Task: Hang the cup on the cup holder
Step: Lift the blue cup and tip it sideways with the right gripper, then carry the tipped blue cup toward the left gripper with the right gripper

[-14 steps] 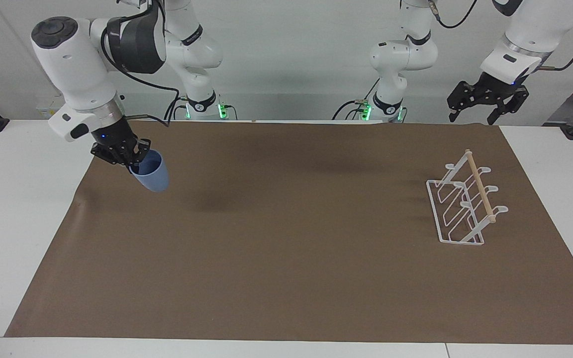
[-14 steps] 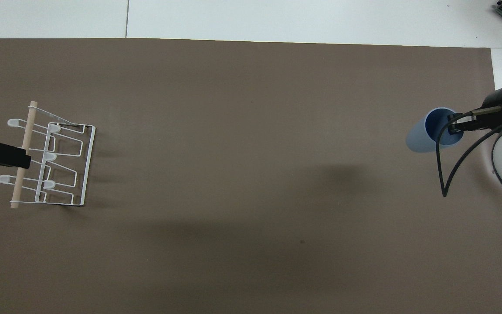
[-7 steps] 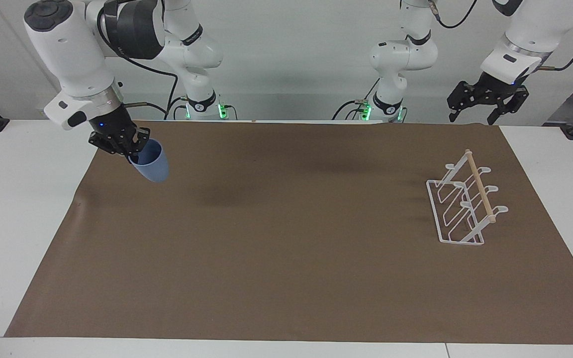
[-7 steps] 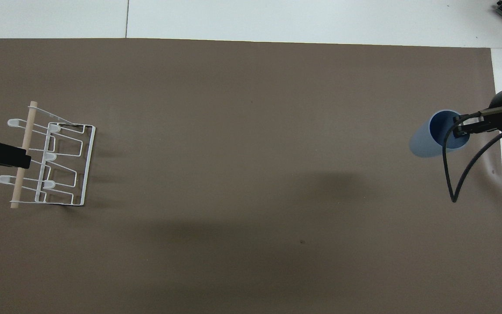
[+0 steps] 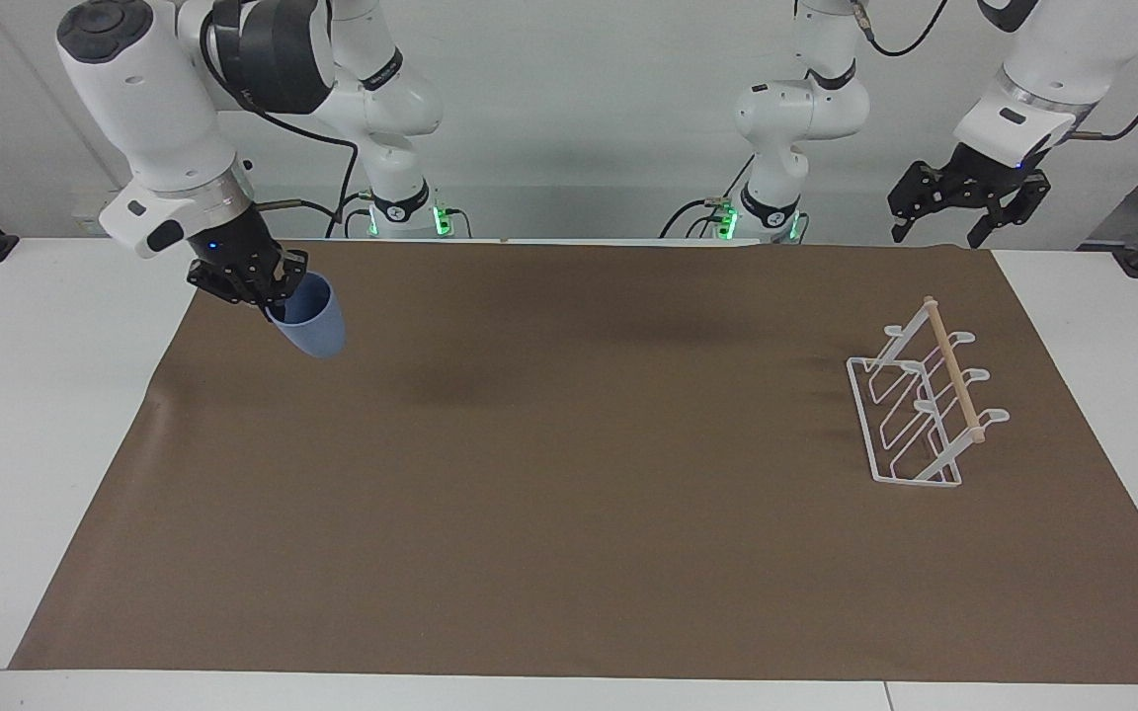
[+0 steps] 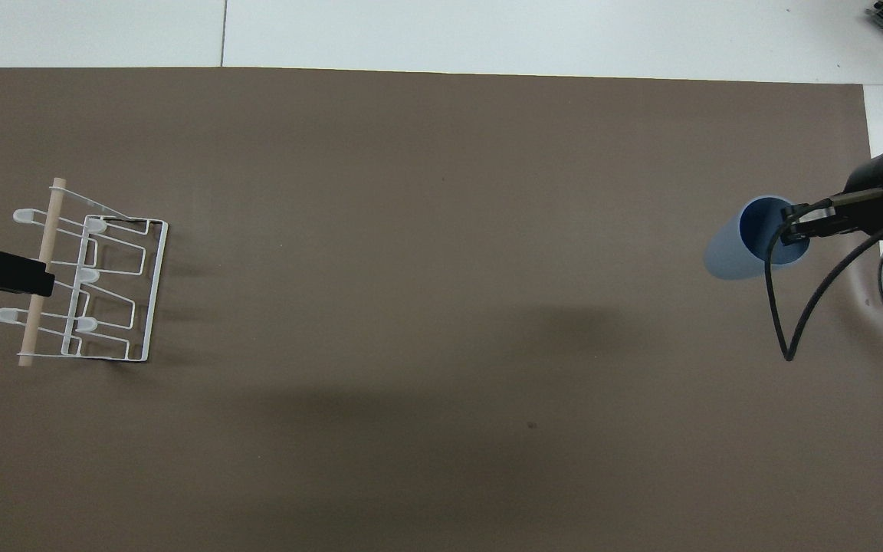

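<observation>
The light-blue cup hangs tilted in the air over the brown mat at the right arm's end of the table. My right gripper is shut on its rim, one finger inside the cup. In the overhead view the cup shows its open mouth, with the right gripper at the rim. The white wire cup holder with its wooden dowel stands on the mat at the left arm's end; it also shows in the overhead view. My left gripper waits open in the air, close by the holder.
A brown mat covers most of the white table. The right arm's black cable loops down below the wrist. The left gripper's tip overlaps the holder's dowel in the overhead view.
My right gripper has lifted the cup higher and shifted it slightly toward the middle of the table. The left arm and the cup holder have not moved.
</observation>
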